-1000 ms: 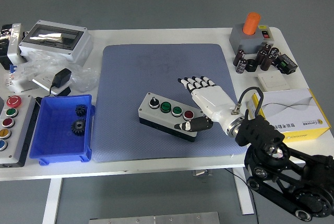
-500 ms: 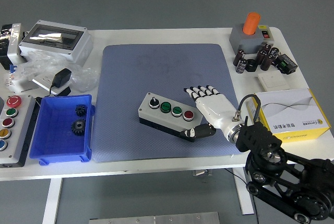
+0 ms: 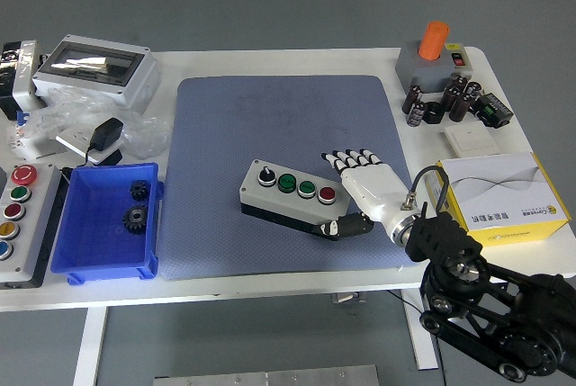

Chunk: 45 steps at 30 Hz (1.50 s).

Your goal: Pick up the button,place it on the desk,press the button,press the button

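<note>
A grey button box (image 3: 290,197) with a black knob, two green buttons and a red button lies on the blue mat (image 3: 288,170), a little right of its middle. My right hand (image 3: 358,184) rests just right of the box. Its fingers (image 3: 352,158) are stretched out past the box's far right corner and its thumb (image 3: 338,227) lies by the near right corner. The hand holds nothing. My left arm is out of view.
A blue bin (image 3: 108,222) with two black gears sits at the left, a second button panel (image 3: 20,215) just left of it. A yellow and white box (image 3: 498,190) lies at the right, and a grey unit with an orange cap (image 3: 436,51) stands far right.
My right hand has drawn back towards the near right, off the box's right end. The button box has stayed in place.
</note>
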{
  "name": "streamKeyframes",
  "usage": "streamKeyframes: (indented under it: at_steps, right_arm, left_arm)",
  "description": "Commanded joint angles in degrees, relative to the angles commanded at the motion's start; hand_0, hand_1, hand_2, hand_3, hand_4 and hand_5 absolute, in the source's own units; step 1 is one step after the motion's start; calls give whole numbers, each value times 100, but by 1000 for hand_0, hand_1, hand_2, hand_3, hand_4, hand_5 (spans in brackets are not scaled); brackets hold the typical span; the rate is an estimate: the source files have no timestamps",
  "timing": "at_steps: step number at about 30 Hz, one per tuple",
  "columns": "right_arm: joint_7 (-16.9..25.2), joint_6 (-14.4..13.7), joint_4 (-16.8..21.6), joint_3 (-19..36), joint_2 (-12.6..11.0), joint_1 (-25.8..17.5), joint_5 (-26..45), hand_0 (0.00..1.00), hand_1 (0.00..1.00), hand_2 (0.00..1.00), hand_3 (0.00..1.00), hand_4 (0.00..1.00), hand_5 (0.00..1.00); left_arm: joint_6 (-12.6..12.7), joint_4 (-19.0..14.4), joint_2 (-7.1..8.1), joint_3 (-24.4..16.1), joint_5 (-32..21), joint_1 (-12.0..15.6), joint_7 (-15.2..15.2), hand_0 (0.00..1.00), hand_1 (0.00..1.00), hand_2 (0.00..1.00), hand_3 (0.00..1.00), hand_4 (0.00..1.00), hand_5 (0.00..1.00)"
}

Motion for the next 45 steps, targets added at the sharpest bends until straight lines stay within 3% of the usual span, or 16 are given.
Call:
streamKeyframes:
  at_steps: [1,2,7,8,13,15,19,22,31,32,37,38,43,44,45]
  right_arm:
    - [18,-76,-80,18,25,14,-13,998,998,998,998,975,434]
    - [29,-133,-139,34,43,25,-25,998,993,980,998,921,354]
    - [101,-422,-381,112,115,48,-53,998,993,980,998,921,354]
    - [111,-451,-405,122,122,47,-51,998,965,941,998,919,359]
    - [154,-577,-468,139,154,46,-34,998,965,941,998,919,359]
    - [193,-581,-434,143,149,39,44,993,912,901,998,915,355]
    - [425,-519,-130,107,26,21,446,993,912,901,998,915,355]
    - [662,-656,140,117,-95,34,580,981,896,883,998,913,350]
    - [1622,-1645,896,600,-579,276,-147,970,901,881,998,911,347]
    - [1683,-1670,941,616,-630,302,-190,772,710,647,919,777,273]
    - [1518,-1076,973,380,-788,371,-303,772,710,647,919,777,273]
    - [1490,-924,977,339,-802,377,-305,378,366,316,720,425,114]
    - [1447,-326,990,363,-807,411,-341,378,366,316,720,425,114]
    - [1432,-226,978,378,-805,420,-361,171,187,186,677,221,7]
    - [1421,-162,968,387,-806,426,-375,171,187,186,677,221,7]
  left_arm:
    - [-1,0,0,0,2,-2,0,701,704,609,646,706,244]
    - [-1,0,1,2,2,-3,0,701,704,609,646,706,243]
    - [-2,0,-1,7,3,-2,3,701,704,609,646,706,243]
    - [-1,0,-2,10,0,-1,4,701,704,609,646,707,243]
    - [0,0,-3,9,-1,8,13,701,704,609,646,707,243]
    - [-1,0,-3,14,-6,6,11,702,704,609,647,707,240]
    - [-3,0,-2,7,3,3,4,702,704,609,647,707,240]
    - [-5,0,-1,1,9,4,2,702,704,608,646,708,237]
    - [-11,0,-7,3,3,-5,-5,702,704,608,647,711,233]
    - [-11,0,-7,2,2,-5,-5,702,704,609,647,712,231]
    - [-13,0,-9,-2,-1,-2,1,702,704,609,647,712,231]
    - [-13,0,-9,-2,-1,-2,1,702,705,607,648,713,229]
    - [-15,0,-10,-7,6,0,-1,702,705,607,648,713,229]
    - [-16,0,-10,-7,7,0,-1,702,704,607,648,714,229]
    - [-16,0,-10,-7,7,0,-1,702,704,607,648,714,229]
